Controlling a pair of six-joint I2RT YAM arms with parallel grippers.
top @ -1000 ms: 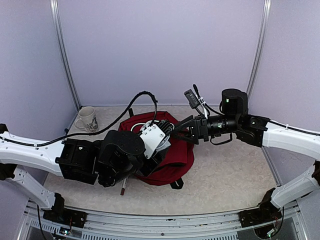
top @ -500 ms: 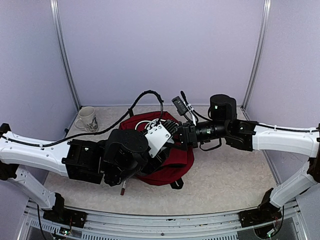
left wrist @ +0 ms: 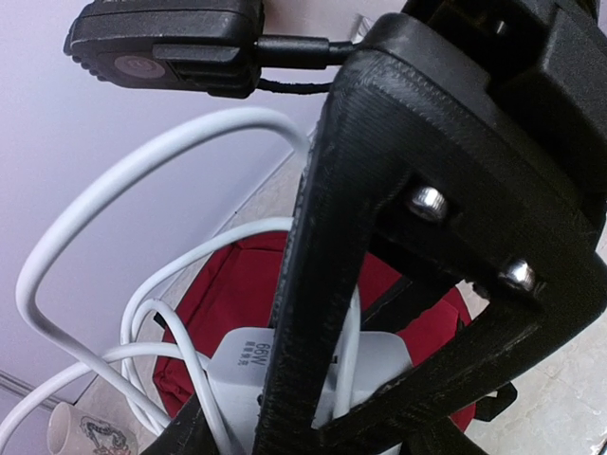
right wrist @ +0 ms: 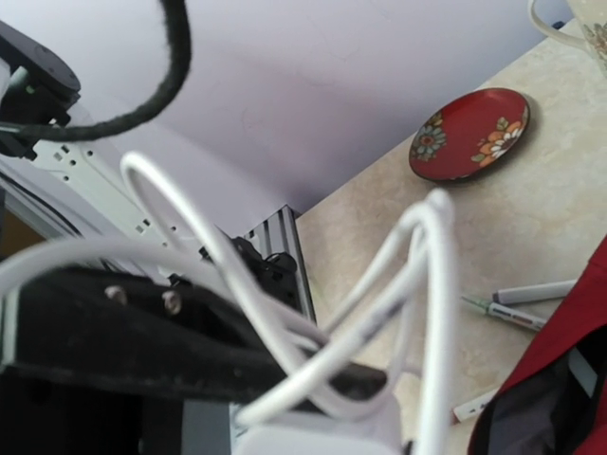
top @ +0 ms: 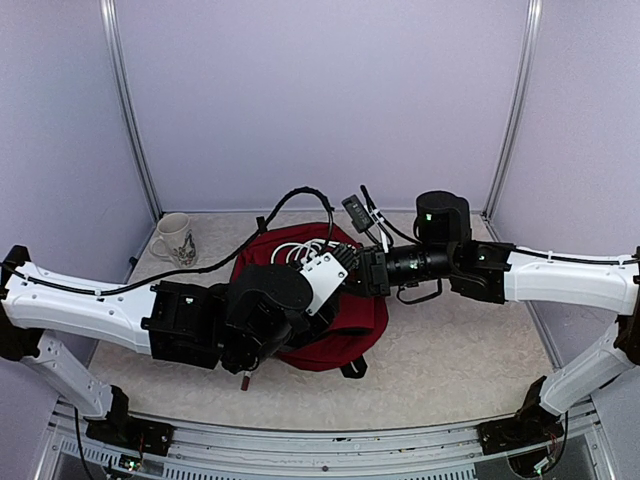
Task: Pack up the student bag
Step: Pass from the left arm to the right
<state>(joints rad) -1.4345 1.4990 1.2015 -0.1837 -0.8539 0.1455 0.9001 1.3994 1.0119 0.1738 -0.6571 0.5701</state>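
The student bag [top: 352,328] lies dark red on the table under both arms; it also shows in the left wrist view [left wrist: 237,284] and in the right wrist view [right wrist: 561,377]. My left gripper [top: 318,296] holds a white charger [top: 322,276] with looped white cable above the bag, shut on its block [left wrist: 245,366]. My right gripper [top: 353,271] reaches in from the right, tip against the charger. One of its black fingers [left wrist: 313,284] crosses the block. The charger [right wrist: 313,438] sits right at my right jaws; their own fingers are hidden.
A patterned mug [top: 175,238] stands at the back left of the table. A red floral plate [right wrist: 469,135] and pens [right wrist: 533,296] lie on the table left of the bag. Another pen [top: 246,378] pokes out below my left arm.
My right arm has come left onto the charger and its jaws have narrowed. My left arm has crept right with the charger still gripped.
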